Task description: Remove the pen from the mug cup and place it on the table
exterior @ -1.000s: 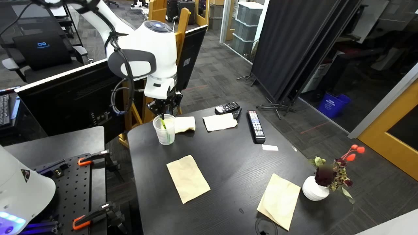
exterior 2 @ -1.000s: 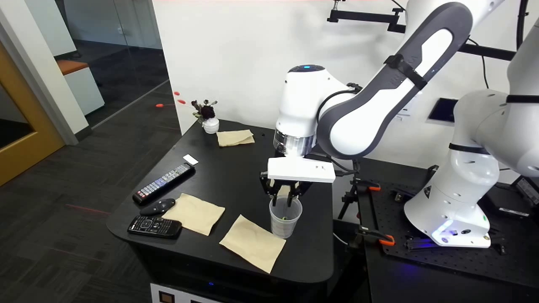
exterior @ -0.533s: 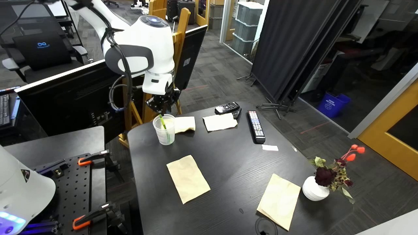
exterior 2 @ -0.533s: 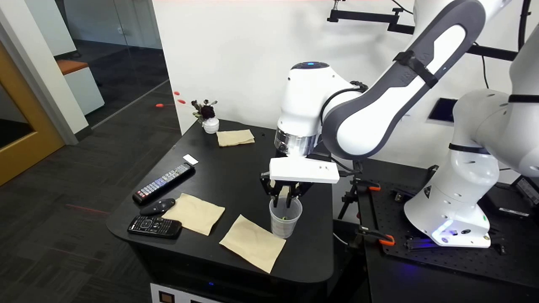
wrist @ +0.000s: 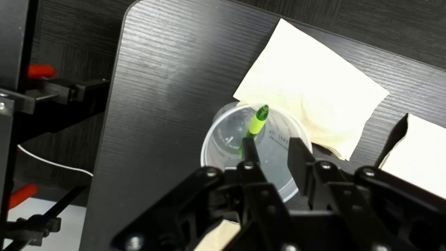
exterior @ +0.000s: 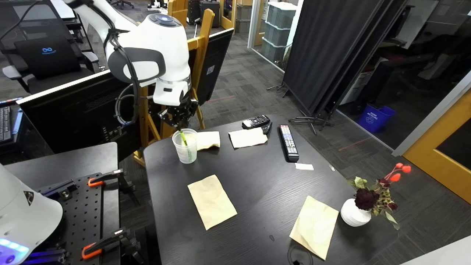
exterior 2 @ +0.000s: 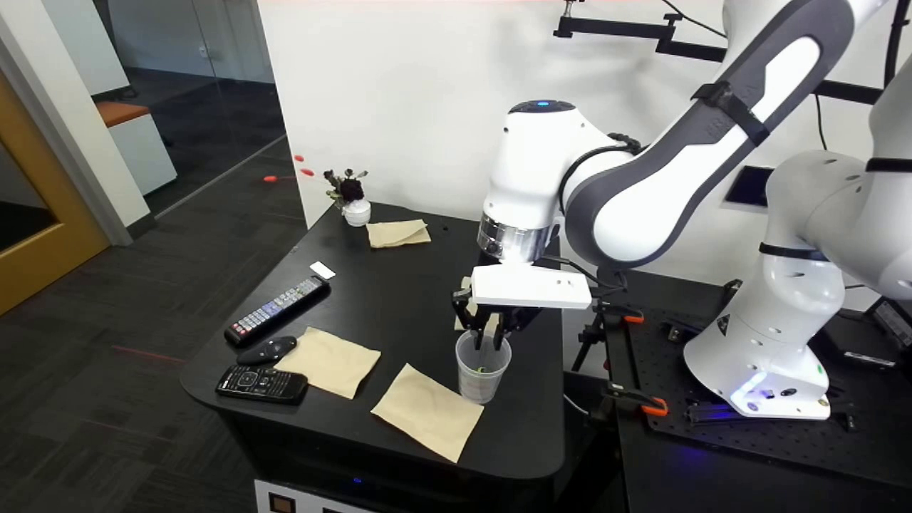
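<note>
Table (exterior: 257, 184) is running past the bottom edge in an exterior view. The gripper (wrist: 272, 144), jaws standing apart, is hanging over the plastic cup (exterior: 187, 154), covering part of its rim in the wrist view. Inside, the green pen (wrist: 257, 125) is leaning, partly hiding behind one jaw; whether they are touching, I cannot tell.
</note>
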### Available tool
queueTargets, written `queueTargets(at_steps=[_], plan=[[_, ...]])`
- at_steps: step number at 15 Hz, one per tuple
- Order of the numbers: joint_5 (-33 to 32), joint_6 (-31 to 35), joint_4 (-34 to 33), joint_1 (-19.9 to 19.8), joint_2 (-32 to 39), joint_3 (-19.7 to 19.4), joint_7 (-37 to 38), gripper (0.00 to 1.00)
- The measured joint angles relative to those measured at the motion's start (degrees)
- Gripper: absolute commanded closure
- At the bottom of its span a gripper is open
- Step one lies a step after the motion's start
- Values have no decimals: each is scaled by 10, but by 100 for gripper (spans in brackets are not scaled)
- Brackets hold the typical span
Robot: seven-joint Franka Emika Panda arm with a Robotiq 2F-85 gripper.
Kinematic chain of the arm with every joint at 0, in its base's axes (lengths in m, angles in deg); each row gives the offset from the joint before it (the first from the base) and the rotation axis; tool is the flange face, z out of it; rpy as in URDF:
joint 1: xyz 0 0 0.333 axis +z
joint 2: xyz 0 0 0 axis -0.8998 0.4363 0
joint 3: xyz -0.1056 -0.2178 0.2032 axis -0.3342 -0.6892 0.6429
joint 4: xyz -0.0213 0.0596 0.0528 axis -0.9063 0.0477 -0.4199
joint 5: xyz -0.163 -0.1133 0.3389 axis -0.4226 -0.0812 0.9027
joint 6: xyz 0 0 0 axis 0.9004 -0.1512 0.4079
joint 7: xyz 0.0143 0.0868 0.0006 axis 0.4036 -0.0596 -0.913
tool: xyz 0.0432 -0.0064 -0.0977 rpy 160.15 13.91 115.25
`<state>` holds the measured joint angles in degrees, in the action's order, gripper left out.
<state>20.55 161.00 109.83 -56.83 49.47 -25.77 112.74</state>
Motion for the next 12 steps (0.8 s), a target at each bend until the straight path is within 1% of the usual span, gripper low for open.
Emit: queueTargets(at_steps=[1, 4, 5, 7, 12], plan=[[0, 0, 4, 0, -4, 0, 0, 70], [-5, 0, 16, 0, -12, 1, 2, 68], [-8, 0, 19, 0, -12, 1, 3, 65], [-16, 0, 25, -1, -12, 1, 6, 64], [-48, 8, 33, -5, -5, 0, 32, 65]])
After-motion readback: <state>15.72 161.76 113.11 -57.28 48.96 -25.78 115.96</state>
